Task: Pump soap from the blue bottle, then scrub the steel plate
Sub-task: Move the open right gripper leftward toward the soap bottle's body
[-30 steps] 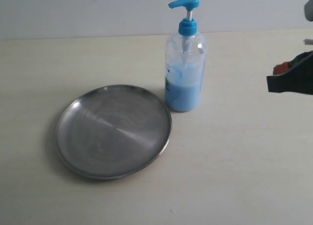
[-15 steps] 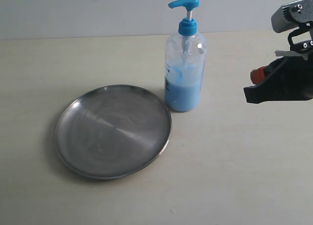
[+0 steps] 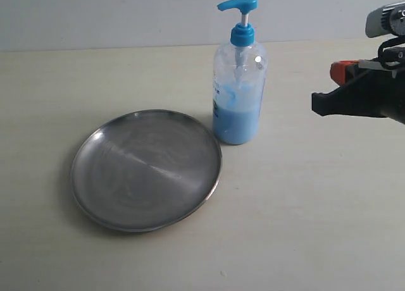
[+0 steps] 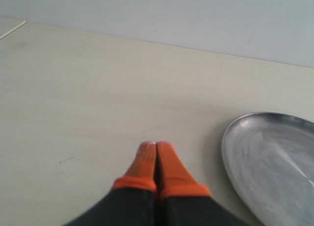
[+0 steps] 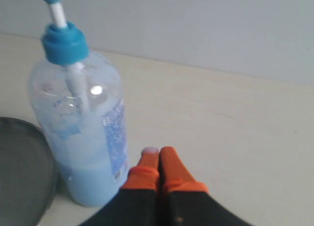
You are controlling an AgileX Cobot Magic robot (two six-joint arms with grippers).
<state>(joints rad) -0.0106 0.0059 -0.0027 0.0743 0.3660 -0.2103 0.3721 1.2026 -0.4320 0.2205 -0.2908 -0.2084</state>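
The blue bottle (image 3: 239, 82) stands upright behind the right rim of the steel plate (image 3: 147, 169), with pale blue soap (image 3: 235, 123) filling its lower part. My right gripper (image 3: 324, 95) hovers shut to the right of the bottle, clear of it, with nothing held. In the right wrist view the bottle (image 5: 81, 123) is close beside the shut orange fingertips (image 5: 158, 155). In the left wrist view my left gripper (image 4: 156, 148) is shut and empty, well above the table, beside the plate's rim (image 4: 230, 152). The left gripper does not show in the exterior view.
A pale wooden tabletop (image 3: 304, 202) stretches round the plate and bottle, with a light wall (image 3: 126, 16) along its far edge. The right arm's black body (image 3: 380, 95) enters from the right edge.
My right gripper has come in from the right edge toward the bottle. Bottle and plate have not moved.
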